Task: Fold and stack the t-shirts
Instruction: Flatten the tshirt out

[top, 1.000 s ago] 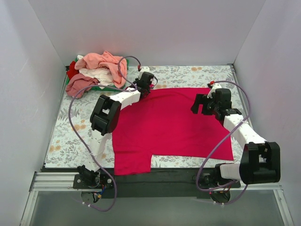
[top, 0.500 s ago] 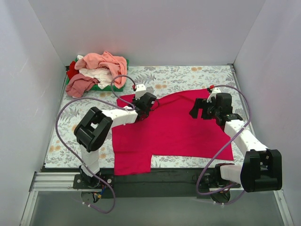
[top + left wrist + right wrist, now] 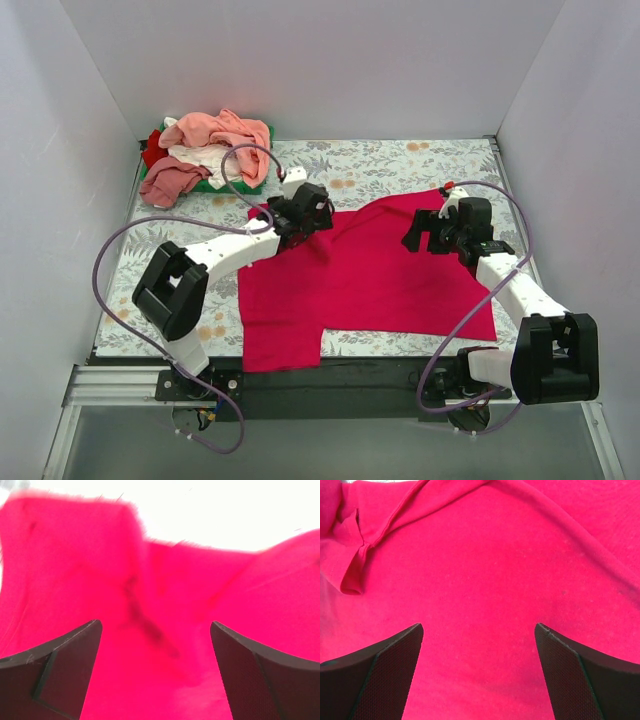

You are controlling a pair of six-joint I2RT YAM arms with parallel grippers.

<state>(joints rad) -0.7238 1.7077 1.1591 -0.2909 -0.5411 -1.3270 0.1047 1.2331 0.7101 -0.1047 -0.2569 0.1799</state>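
Note:
A vivid crimson t-shirt (image 3: 380, 285) lies spread on the floral table, its far edge rumpled and pulled in at the middle, one sleeve (image 3: 282, 345) sticking out at the front left. My left gripper (image 3: 308, 216) hovers over the shirt's far left part, open; in the left wrist view (image 3: 155, 625) creased crimson cloth (image 3: 150, 580) lies below the wide-apart fingers, none of it pinched. My right gripper (image 3: 422, 234) stands open over the shirt's far right part; its wrist view (image 3: 479, 626) shows flat cloth (image 3: 485, 580) and a folded hem (image 3: 355, 565).
At the back left corner, a heap of other t-shirts (image 3: 215, 140) in salmon pink, dusty pink, white and red sits on a green tray (image 3: 225, 185). White walls close in the table on three sides. Purple cables loop from both arms.
My left gripper has pulled the shirt's far left edge forward towards the middle, then opened and let it go. The right gripper has barely moved and stays open.

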